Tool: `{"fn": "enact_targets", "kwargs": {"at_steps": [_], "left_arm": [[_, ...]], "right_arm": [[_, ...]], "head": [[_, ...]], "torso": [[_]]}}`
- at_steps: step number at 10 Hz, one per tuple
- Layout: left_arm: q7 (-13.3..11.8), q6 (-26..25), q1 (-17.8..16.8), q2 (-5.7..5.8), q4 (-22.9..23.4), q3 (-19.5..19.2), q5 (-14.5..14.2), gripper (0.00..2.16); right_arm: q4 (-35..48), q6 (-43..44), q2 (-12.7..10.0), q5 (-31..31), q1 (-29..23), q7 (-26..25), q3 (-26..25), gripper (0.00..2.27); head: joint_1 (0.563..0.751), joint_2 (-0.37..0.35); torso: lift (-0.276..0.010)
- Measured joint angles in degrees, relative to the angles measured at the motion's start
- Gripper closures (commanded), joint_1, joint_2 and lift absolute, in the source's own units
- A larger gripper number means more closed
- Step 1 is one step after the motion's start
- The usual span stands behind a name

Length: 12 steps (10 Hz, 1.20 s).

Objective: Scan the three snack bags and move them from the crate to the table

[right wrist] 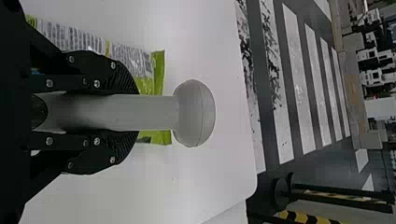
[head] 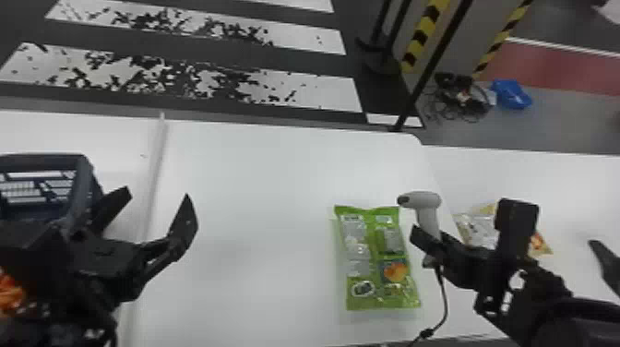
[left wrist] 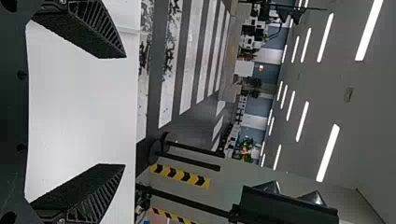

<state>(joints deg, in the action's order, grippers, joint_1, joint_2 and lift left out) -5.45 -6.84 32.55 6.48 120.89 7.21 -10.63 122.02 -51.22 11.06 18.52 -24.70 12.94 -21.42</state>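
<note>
1. The right gripper (head: 429, 249) had its fingers squeezed around the handle of a gray scanner (right wrist: 154, 112). The scanner stood up tall, with its round head above the fingers.
2. The left gripper (head: 150, 214) had its fingers wide apart, with nothing between them. It was over the white surface (head: 253, 207), near the crate.
3. A green snack bag (head: 369, 258) lay flat on the surface, just beside the scanner, on its left side.
4. A black cord (head: 445, 295) hung down from the scanner's handle.
5. Another snack bag (head: 477, 228), white and orange, lay farther right, partly behind the right arm.
6. The dark crate (head: 80, 170) sat on the far left. Something orange (head: 9, 290) peeked out by the left arm, but I could not tell what it was.
7. Past the surface, the floor had big white stripes (head: 323, 92), and a blue thing (head: 512, 94) lay there too.
</note>
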Motion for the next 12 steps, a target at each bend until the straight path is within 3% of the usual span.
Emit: {"fn": "enact_targets", "kwargs": {"at_steps": [3, 6, 7, 8, 9, 12], "left_arm": [[0.00, -1.28, 0.29, 0.11, 0.87, -0.16, 0.00, 0.03], [0.00, -2.06, 0.36, 0.12, 1.08, -0.32, 0.03, 0.03], [0.02, -2.08, 0.35, 0.12, 1.09, -0.39, 0.05, 0.03], [0.01, -2.08, 0.36, 0.11, 1.08, -0.41, 0.07, 0.03], [0.00, -2.09, 0.37, 0.07, 1.02, -0.37, 0.08, 0.03], [0.00, -2.24, 0.29, -0.05, 0.85, -0.42, 0.05, 0.03]], "right_arm": [[-18.24, 7.61, 4.77, -0.56, 5.43, 2.75, -3.86, 2.24], [-32.11, 14.52, 6.49, -4.28, 10.93, 5.43, -2.01, 2.24], [-34.32, 15.46, 6.70, -5.07, 11.89, 5.78, -0.94, 1.87], [-35.31, 15.60, 6.76, -5.49, 12.49, 5.78, -0.10, 0.15], [-35.52, 15.63, 6.78, -5.58, 12.67, 5.68, 0.41, 0.00], [-25.03, 20.12, 5.83, -2.22, 5.83, 2.90, -1.72, 0.06]], "head": [[0.695, -0.350], [0.695, -0.350], [0.695, -0.350], [0.695, -0.350], [0.695, -0.350], [0.695, -0.350]], "torso": [[-0.062], [-0.062], [-0.062], [-0.062], [-0.062], [-0.062]]}}
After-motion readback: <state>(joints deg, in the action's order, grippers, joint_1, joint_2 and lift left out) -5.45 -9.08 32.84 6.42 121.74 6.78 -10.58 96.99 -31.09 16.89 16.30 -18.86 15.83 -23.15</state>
